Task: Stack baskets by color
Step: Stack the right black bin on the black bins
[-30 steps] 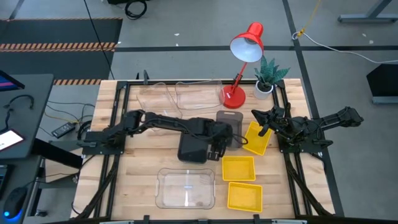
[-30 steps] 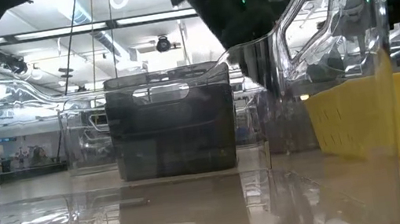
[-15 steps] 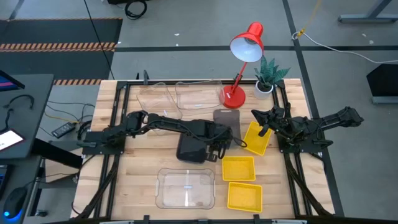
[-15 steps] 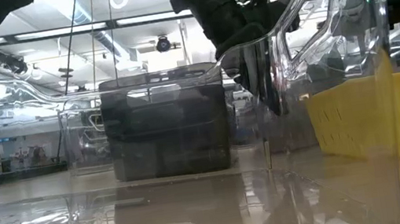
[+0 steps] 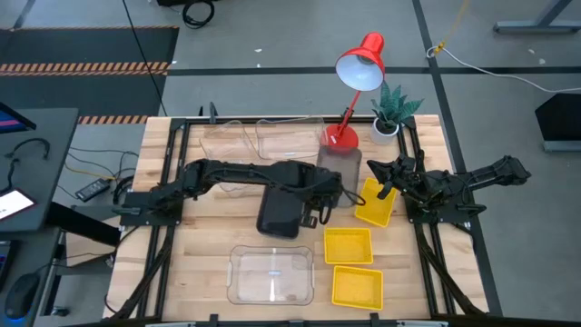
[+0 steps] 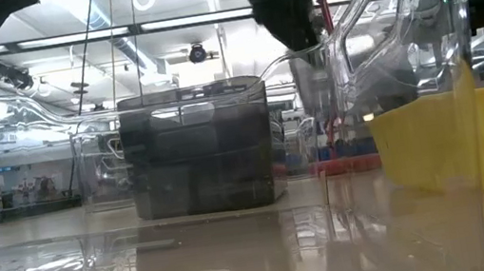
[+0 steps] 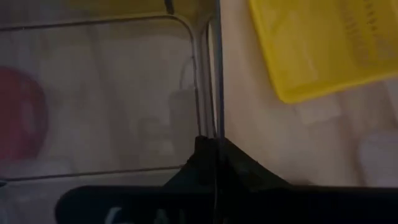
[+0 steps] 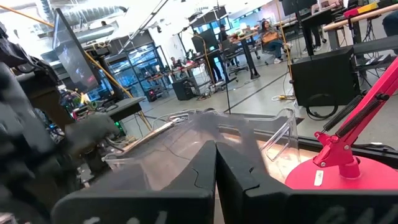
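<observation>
The left gripper is near the middle of the wooden table, and its two fingers are pinching the thin wall of a grey see-through basket that is held in the air by the base of the red desk lamp. In the left wrist view the dark fingers meet on that wall, with no gap between them. A darker grey basket stands on the table just beside the left arm (it looks like a dark box from the low camera). Two clear baskets lie by the far edge of the table, and one more clear basket lies by the near edge. Two yellow baskets lie flat near the near right corner, one behind the other, and a third yellow basket rests tilted, close to the right gripper. The right gripper waits at the right side of the table with its fingers pressed together, holding nothing. A small green plant in a white pot stands at the far right corner.
</observation>
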`<action>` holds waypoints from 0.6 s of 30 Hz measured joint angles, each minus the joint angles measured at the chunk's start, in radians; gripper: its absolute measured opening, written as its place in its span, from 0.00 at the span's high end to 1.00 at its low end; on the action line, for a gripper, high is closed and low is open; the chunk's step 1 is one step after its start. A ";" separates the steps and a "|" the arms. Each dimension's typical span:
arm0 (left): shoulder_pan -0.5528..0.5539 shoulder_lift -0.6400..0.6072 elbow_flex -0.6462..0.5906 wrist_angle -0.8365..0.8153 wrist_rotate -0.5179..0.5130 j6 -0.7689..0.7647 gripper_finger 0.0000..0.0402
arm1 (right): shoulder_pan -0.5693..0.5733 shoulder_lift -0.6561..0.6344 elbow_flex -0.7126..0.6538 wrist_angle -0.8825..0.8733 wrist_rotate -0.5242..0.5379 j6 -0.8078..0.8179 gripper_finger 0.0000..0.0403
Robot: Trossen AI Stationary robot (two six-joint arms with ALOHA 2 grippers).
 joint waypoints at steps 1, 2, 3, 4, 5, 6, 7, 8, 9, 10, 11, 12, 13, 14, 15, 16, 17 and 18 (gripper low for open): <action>0.000 0.000 0.025 -0.040 0.000 -0.012 0.99 | 0.000 0.000 0.000 0.000 0.000 0.000 0.97; -0.003 0.000 0.046 -0.073 0.000 -0.024 0.99 | 0.000 0.000 0.000 0.000 0.000 0.000 0.97; -0.007 0.000 0.066 -0.102 -0.002 -0.035 0.99 | 0.000 0.000 0.000 0.000 0.000 0.000 0.97; -0.012 0.000 0.082 -0.124 -0.010 -0.041 0.99 | 0.000 0.000 0.000 0.000 0.000 0.000 0.97; -0.018 0.000 0.096 -0.147 -0.023 -0.042 0.99 | 0.000 0.000 0.000 0.000 0.000 0.000 0.97; -0.026 -0.005 0.102 -0.173 -0.044 -0.043 0.99 | 0.000 0.000 0.000 0.000 0.000 0.000 0.97; -0.035 -0.012 0.099 -0.193 -0.064 -0.044 0.99 | 0.000 0.000 0.000 0.000 0.000 0.000 0.97; -0.044 -0.021 0.092 -0.200 -0.079 -0.048 0.99 | 0.000 0.000 0.000 0.000 0.000 0.000 0.97; -0.053 -0.027 0.088 -0.206 -0.089 -0.060 0.99 | 0.000 0.000 0.000 0.000 0.000 0.000 0.97; -0.060 -0.034 0.088 -0.217 -0.094 -0.068 0.99 | 0.000 0.000 0.000 0.000 0.000 0.000 0.97; -0.068 -0.042 0.087 -0.235 -0.097 -0.078 0.99 | 0.000 0.000 0.000 0.000 0.000 0.000 0.97; -0.076 -0.050 0.087 -0.256 -0.099 -0.091 0.99 | 0.000 0.000 0.000 0.000 0.000 0.000 0.97; -0.086 -0.057 0.087 -0.271 -0.104 -0.104 0.99 | 0.000 0.000 0.000 0.000 0.000 0.000 0.97; -0.096 -0.065 0.086 -0.286 -0.114 -0.116 0.99 | 0.000 0.000 0.000 0.000 0.000 0.000 0.97; -0.107 -0.072 0.086 -0.304 -0.129 -0.120 0.99 | 0.000 0.000 0.000 0.000 0.000 0.000 0.97; -0.118 -0.078 0.086 -0.315 -0.149 -0.123 0.99 | 0.000 0.000 0.000 0.000 0.000 0.000 0.97; -0.131 -0.085 0.086 -0.331 -0.169 -0.129 0.99 | 0.000 0.000 0.000 0.000 0.000 0.000 0.97; -0.141 -0.092 0.086 -0.353 -0.187 -0.142 0.99 | 0.000 0.000 0.000 0.000 0.000 0.000 0.97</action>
